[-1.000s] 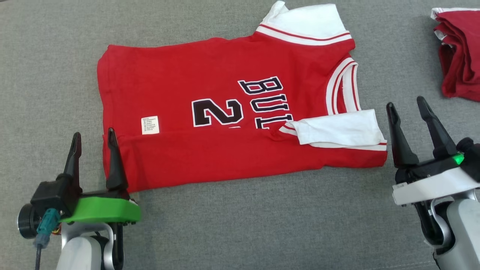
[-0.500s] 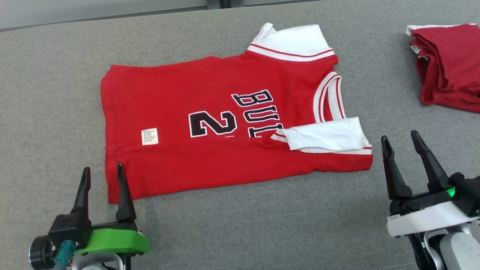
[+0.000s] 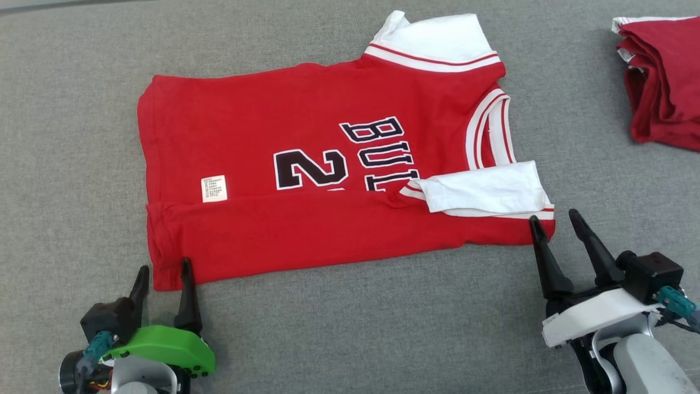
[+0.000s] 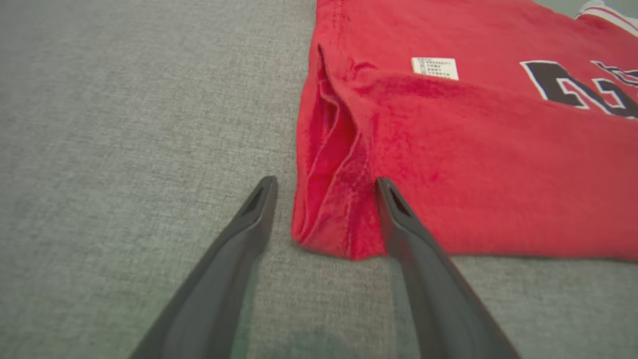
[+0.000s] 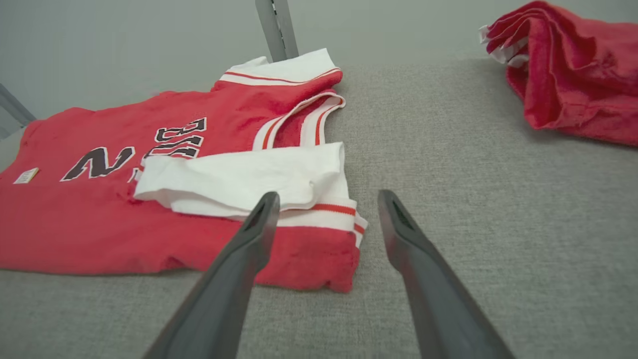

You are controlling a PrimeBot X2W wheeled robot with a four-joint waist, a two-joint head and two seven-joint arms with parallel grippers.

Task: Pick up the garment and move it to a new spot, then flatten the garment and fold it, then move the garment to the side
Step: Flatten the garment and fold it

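Head view: garment [image 3: 306, 164] on grey surface [image 3: 355, 328]; left gripper [image 3: 165, 265], right gripper [image 3: 553, 216] both agape.

The red garment [image 3: 306, 164] lay flat on the grey cloth surface, its near long edge folded over the body. White sleeves with red stripes lay at one end, one folded inward; black "BUL" lettering, a "2" and a small white label showed.
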